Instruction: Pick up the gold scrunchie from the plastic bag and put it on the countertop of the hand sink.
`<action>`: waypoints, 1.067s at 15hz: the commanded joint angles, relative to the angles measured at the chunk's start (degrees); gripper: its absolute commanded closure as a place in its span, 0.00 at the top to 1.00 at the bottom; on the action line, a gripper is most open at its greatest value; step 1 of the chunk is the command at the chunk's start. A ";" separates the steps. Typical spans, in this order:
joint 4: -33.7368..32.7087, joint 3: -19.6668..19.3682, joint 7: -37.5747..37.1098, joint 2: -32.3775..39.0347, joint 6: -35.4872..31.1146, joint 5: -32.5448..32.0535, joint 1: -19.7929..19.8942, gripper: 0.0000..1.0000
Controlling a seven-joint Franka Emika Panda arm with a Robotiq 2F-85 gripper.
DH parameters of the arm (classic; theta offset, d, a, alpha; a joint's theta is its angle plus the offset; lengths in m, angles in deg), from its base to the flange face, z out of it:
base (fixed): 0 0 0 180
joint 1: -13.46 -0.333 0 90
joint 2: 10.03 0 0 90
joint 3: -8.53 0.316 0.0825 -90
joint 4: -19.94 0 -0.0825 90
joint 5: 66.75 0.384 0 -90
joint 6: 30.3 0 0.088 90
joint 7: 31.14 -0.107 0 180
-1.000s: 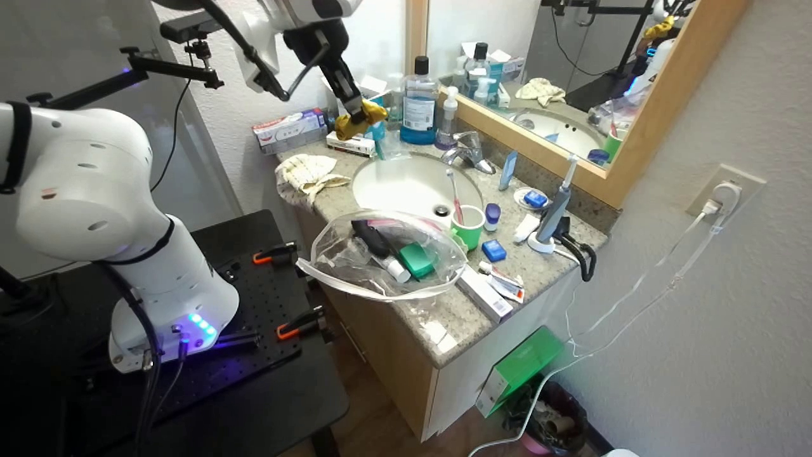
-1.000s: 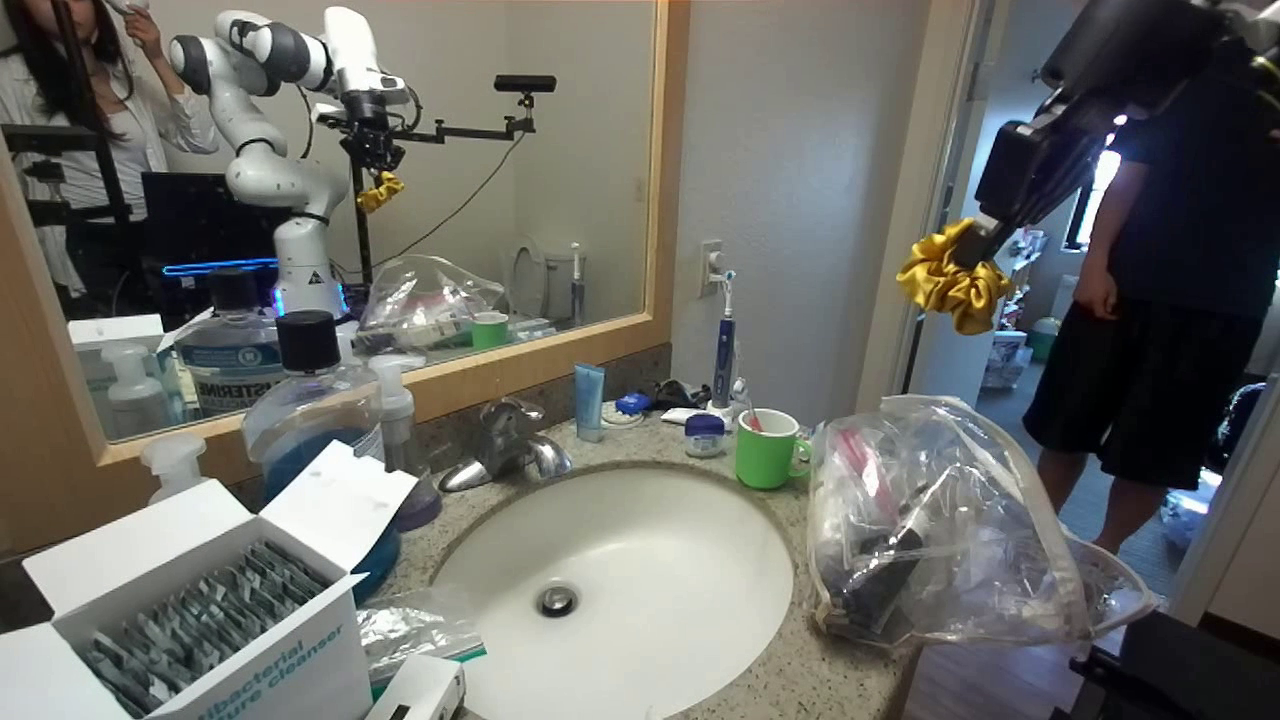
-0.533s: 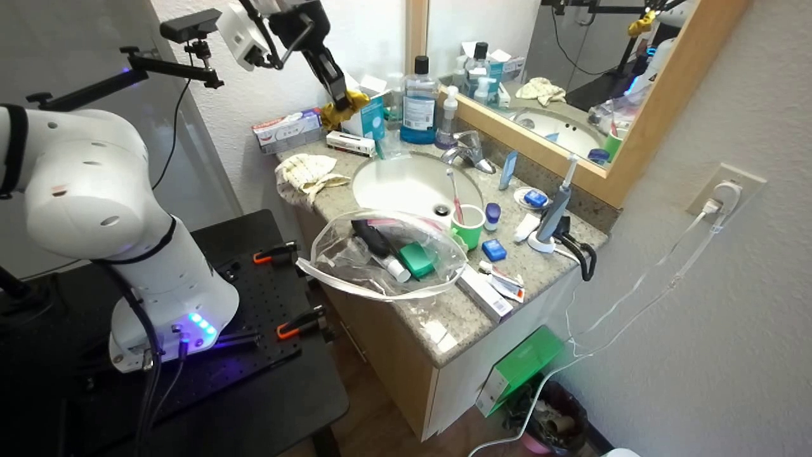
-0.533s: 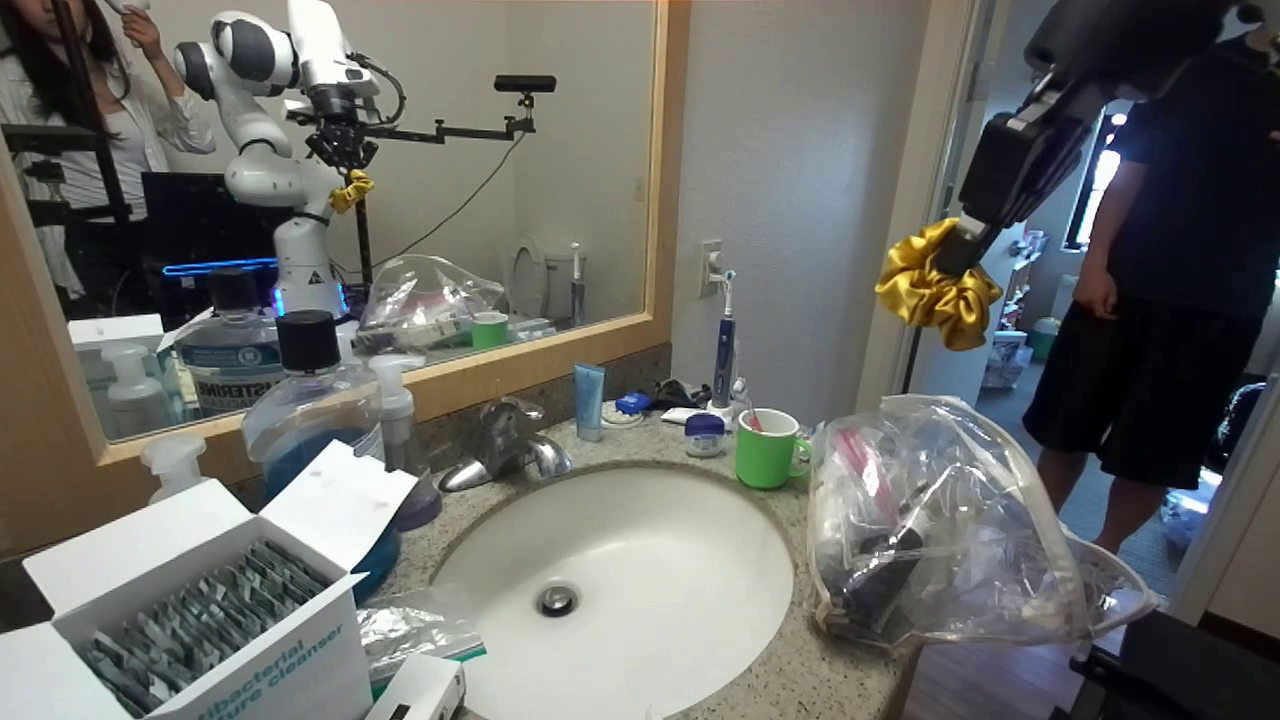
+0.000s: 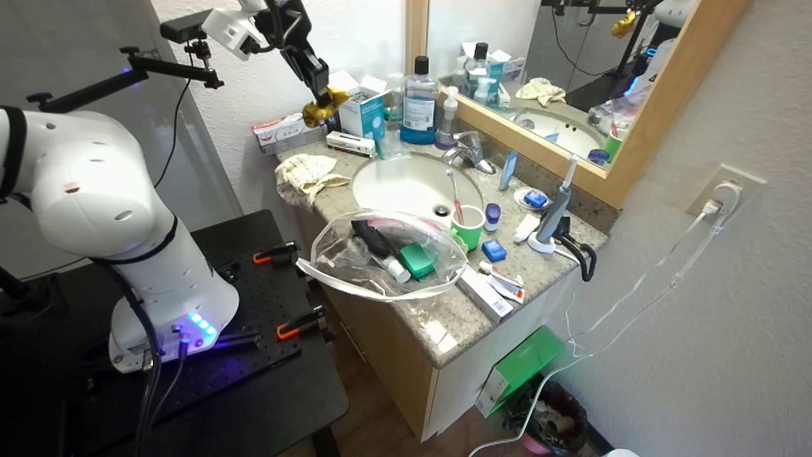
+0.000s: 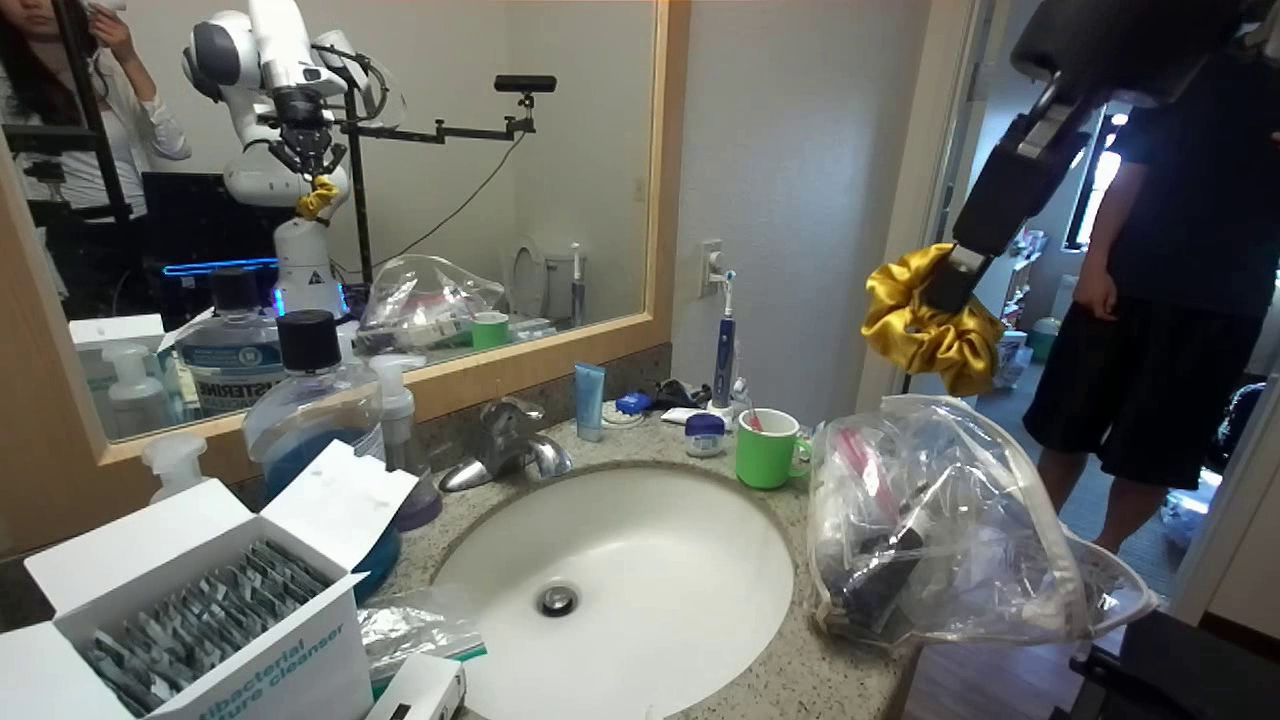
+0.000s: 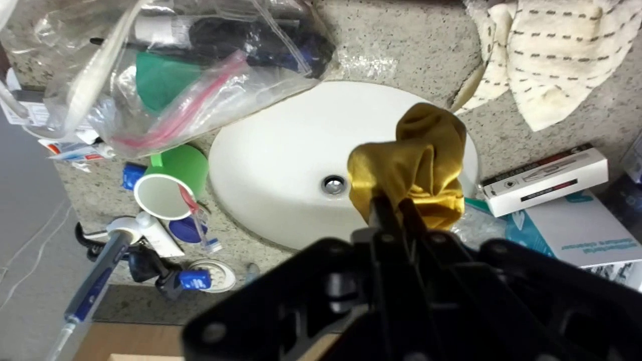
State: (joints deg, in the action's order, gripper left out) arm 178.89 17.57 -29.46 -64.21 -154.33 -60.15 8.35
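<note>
Above the countertop, the gold scrunchie in the tool's grip.

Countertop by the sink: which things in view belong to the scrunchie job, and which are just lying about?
Belong to the job: gold scrunchie, gripper holding it, clear plastic bag, countertop.
Just lying about: green cup, mouthwash bottle, electric toothbrush, cream cloth, cleanser box, blue tube.
</note>
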 commanded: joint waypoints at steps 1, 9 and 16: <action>-1.28 1.40 -0.99 2.37 1.22 -1.46 -3.25 0.02; -1.25 0.92 2.57 8.34 -0.98 -1.71 -7.53 0.02; -1.10 1.05 2.71 14.23 -3.16 -3.60 -8.24 0.02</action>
State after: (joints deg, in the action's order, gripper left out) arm 178.73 18.97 -27.65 -53.24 -156.05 -62.35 0.63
